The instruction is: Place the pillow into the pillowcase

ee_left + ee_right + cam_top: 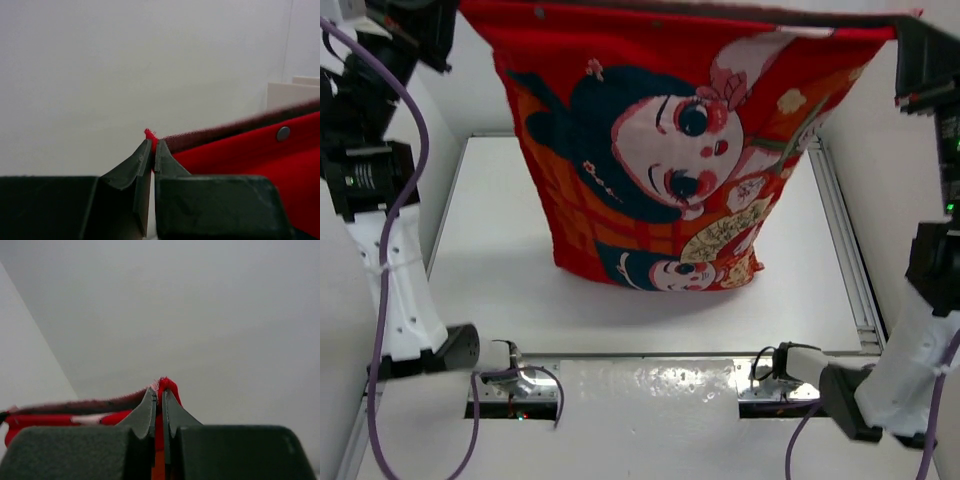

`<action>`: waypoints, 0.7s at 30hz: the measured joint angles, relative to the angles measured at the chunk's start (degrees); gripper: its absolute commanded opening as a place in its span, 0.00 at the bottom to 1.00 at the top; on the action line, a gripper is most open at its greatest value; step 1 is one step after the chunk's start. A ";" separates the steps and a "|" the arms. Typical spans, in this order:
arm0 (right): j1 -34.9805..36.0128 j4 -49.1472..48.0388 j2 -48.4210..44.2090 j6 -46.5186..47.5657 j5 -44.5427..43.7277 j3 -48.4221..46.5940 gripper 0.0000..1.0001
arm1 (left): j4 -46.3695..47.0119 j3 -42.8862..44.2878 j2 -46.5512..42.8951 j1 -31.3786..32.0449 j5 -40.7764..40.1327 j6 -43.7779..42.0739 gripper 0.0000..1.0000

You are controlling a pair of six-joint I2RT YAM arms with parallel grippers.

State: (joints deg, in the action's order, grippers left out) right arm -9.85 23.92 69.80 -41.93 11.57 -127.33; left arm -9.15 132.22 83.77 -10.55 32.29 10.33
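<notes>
The red pillowcase (660, 150) with cartoon faces hangs stretched between both raised grippers, its lower end resting on the table. My left gripper (152, 145) is shut on its top left corner; red cloth (250, 160) with a metal snap runs off to the right. My right gripper (160, 395) is shut on the top right corner, red fabric (167, 386) bunched between the fingertips. In the top view the left gripper (455, 20) and right gripper (905, 35) are at the upper corners. The white pillow is not in view; I cannot tell if it is inside.
The white table (500, 260) lies below the hanging cloth. A metal rail (845, 250) runs along its right side. The arm bases and cables (510, 380) sit at the near edge.
</notes>
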 measured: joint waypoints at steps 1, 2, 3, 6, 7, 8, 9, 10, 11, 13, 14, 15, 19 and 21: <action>-0.07 -1.16 -1.79 0.00 -0.17 2.64 0.00 | 2.54 -7.50 -3.89 -0.09 0.31 0.55 0.00; -0.11 -3.02 -4.81 0.13 -0.87 7.74 0.00 | 2.49 -11.74 -6.69 -0.07 0.48 1.03 0.00; -0.22 -1.86 -7.34 0.37 -1.51 11.63 0.00 | 1.88 -12.13 -7.52 -0.09 0.39 1.22 0.00; -0.20 4.98 -9.33 1.53 -1.42 11.08 0.00 | -2.86 -2.36 -4.90 -0.44 0.96 1.64 0.00; -0.20 6.10 -8.92 1.79 -1.42 9.18 0.00 | -3.96 0.37 -4.26 -0.85 1.05 1.62 0.00; -0.20 6.36 -8.61 2.23 -1.51 7.34 0.00 | -4.04 1.73 -4.22 -1.53 0.98 1.49 0.00; -0.20 6.45 -8.44 2.80 -1.62 5.60 0.00 | -3.72 1.60 -5.22 -2.08 0.68 1.33 0.00; -0.20 6.82 -8.44 3.32 -1.81 4.17 0.00 | -2.89 -0.24 -7.08 -2.60 0.26 1.18 0.00; -0.20 7.13 -8.87 3.82 -2.12 3.37 0.00 | -2.32 -2.60 -9.51 -2.95 -0.11 0.79 0.00; -0.20 8.37 -10.88 4.92 -2.99 2.75 0.00 | -2.32 -5.42 -14.10 -3.30 -1.49 -0.04 0.00; -0.20 9.05 -12.02 5.35 -3.61 2.49 0.00 | -2.91 -5.64 -16.04 -3.39 -2.27 -0.81 0.00; -0.20 9.64 -13.16 5.92 -4.28 2.10 0.00 | -3.39 -5.25 -17.62 -3.39 -3.15 -1.57 0.00; 0.72 8.96 -20.46 8.13 -9.16 0.94 0.00 | -4.20 -2.71 -23.63 -2.78 -8.41 -5.84 0.00; 1.84 8.11 -24.37 8.76 -11.72 0.90 0.00 | -3.58 -0.90 -27.28 -1.66 -10.95 -7.80 0.00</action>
State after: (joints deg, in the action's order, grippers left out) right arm -8.01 32.03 45.43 -33.17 -0.14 -126.43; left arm -12.73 131.33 56.49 -12.21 21.34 2.52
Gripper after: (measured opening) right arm 0.009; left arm 0.029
